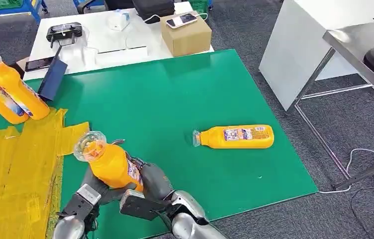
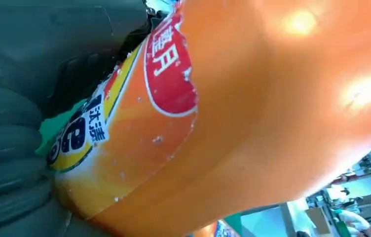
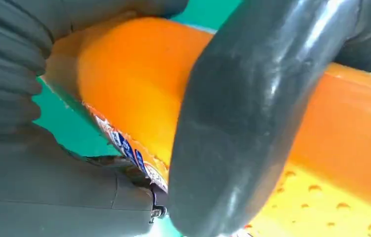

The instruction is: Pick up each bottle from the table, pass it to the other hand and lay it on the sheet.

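Note:
An orange bottle (image 1: 109,164) with a clear cap is held above the near left of the green mat (image 1: 175,99), cap pointing up and away. My left hand (image 1: 89,189) holds it from below on its left. My right hand (image 1: 151,183) rests against its lower body from the right. Up close, the bottle's label (image 2: 124,123) sits against my left hand (image 2: 11,148), and my left thumb (image 3: 242,123) wraps across the bottle (image 3: 134,79). A second bottle (image 1: 235,136) lies on its side on the mat. Two more bottles (image 1: 7,90) stand at the far edge of the yellow sheet (image 1: 11,174).
Behind the mat a white table (image 1: 100,45) carries a cardboard box (image 1: 186,34) with a phone on it, a black controller (image 1: 64,33) and a dark tablet (image 1: 53,78). A white cabinet (image 1: 314,40) and a metal table frame (image 1: 324,99) stand to the right.

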You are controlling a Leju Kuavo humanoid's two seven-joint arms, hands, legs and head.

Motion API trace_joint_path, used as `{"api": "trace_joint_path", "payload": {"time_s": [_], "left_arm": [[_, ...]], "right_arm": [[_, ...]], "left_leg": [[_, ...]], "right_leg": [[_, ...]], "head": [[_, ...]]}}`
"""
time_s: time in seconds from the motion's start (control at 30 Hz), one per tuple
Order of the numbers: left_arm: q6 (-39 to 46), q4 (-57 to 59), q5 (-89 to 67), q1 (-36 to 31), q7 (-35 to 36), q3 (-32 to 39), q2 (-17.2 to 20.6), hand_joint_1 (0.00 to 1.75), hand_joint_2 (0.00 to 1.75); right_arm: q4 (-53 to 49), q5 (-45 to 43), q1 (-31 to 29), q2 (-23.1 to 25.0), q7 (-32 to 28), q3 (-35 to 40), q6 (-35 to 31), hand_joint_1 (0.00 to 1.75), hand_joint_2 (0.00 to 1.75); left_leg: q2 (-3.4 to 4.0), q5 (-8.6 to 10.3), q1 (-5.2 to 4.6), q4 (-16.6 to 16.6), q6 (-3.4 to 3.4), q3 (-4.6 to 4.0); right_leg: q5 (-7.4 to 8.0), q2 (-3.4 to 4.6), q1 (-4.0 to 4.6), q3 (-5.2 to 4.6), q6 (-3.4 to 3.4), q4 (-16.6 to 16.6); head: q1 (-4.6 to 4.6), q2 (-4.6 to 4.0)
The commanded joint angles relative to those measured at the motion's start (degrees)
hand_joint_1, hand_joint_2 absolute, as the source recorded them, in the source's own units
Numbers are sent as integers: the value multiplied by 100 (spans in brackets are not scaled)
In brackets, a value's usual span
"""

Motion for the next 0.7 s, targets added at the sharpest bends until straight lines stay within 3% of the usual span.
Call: {"api": "trace_joint_path", "payload": {"time_s": [0.03,0.13,0.27,0.33,0.37,0.53,0.57,0.6,0.63,0.7], "left_arm": [[615,-92,-504,-164,35,360,41,175,175],[1466,-105,-1463,-257,190,606,111,175,175],[1657,-65,-1767,-284,279,661,171,175,175],[2746,69,-3274,-274,633,791,317,175,175],[3106,160,-4185,-229,1056,869,439,175,175],[4062,1087,-6060,-204,1891,1475,839,175,175],[4171,1323,-6623,-167,2224,1622,906,175,175],[4196,1578,-6775,-156,2302,1694,1027,175,175],[4183,1968,-6908,-148,3056,1258,1666,175,175],[3670,2579,-6908,-340,3503,801,1983,175,175]], "right_arm": [[23,79,-50,-288,27,-19,-71,0,175],[-260,231,85,-450,56,-97,-122,0,175],[-371,269,119,-498,67,-119,-128,0,175],[-761,349,248,-739,82,-210,-156,0,175],[-1024,348,330,-908,86,-277,-165,0,0],[-2162,202,387,-1677,-30,-533,-32,0,0],[-2336,210,295,-1862,-43,-510,-4,0,175],[-2488,168,230,-2030,22,-539,67,0,175],[-2607,112,125,-2263,153,-578,198,0,175],[-2574,46,-17,-2513,335,-679,422,0,175]], "left_leg": [[-36,-11,11,1,-5,28],[-34,-8,9,0,-4,24],[-37,-5,9,-2,-4,23],[-34,-7,9,-1,-5,25],[-46,-17,16,3,-7,42],[-24,-2,0,-12,-2,27],[-46,-20,12,-6,-6,62],[-36,-13,9,-7,-6,49],[-21,-6,4,-10,-4,35],[-19,-4,0,-12,-4,35]], "right_leg": [[-10,15,3,34,-12,-5],[-9,11,3,28,-10,-4],[-8,6,2,27,-10,-5],[-9,11,2,27,-11,-4],[-17,20,5,47,-17,-4],[-4,11,-7,26,-7,-10],[-18,29,-2,64,-17,-11],[-12,24,-3,51,-15,-9],[-4,22,-4,34,-10,-10],[-4,22,-8,32,-10,-9]], "head": [[0,0],[0,0],[2,0],[-2,0],[0,0],[0,0],[0,0],[0,0],[0,0],[0,0]]}}
